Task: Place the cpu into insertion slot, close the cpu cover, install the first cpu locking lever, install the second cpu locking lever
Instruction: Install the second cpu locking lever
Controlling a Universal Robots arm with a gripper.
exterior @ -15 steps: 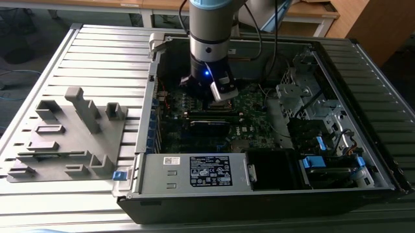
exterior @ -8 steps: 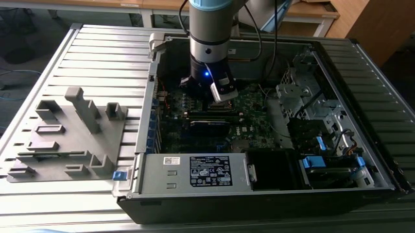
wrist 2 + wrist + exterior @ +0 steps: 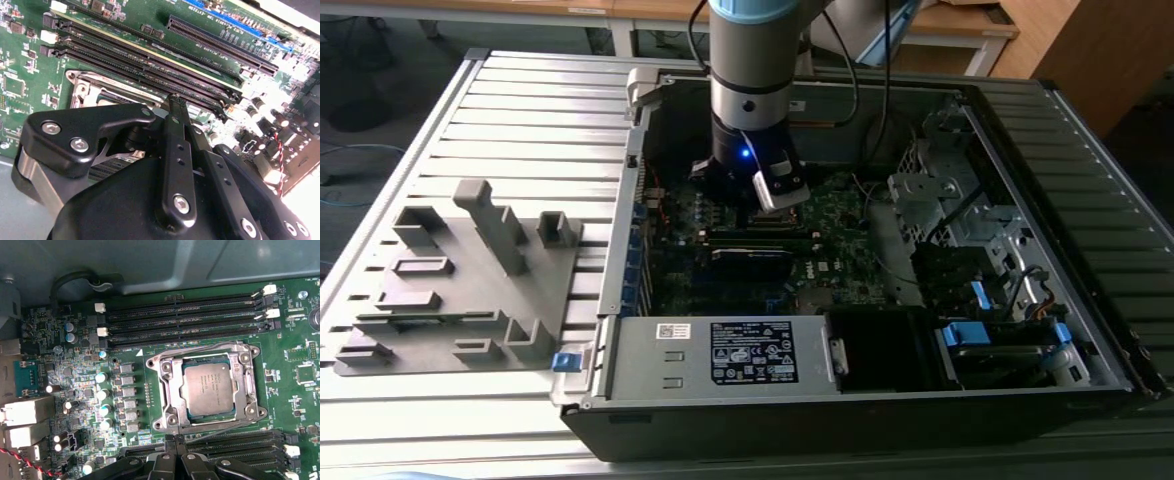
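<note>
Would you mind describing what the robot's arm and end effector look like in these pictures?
The arm is a grey cylinder with a light blue band, a small blue light glowing low on it, and a black cable running alongside. The end effector is matte black, with angular linkage plates fastened by silver hex-socket bolts.

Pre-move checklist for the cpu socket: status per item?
1. cpu lying flat, not tilted: ok.
2. cpu cover down around the cpu: ok.
3. locking levers latched: cannot tell.
4. pincer beside the cover, by the memory slots: ok.
5. pincer touching the board: cannot tell.
</note>
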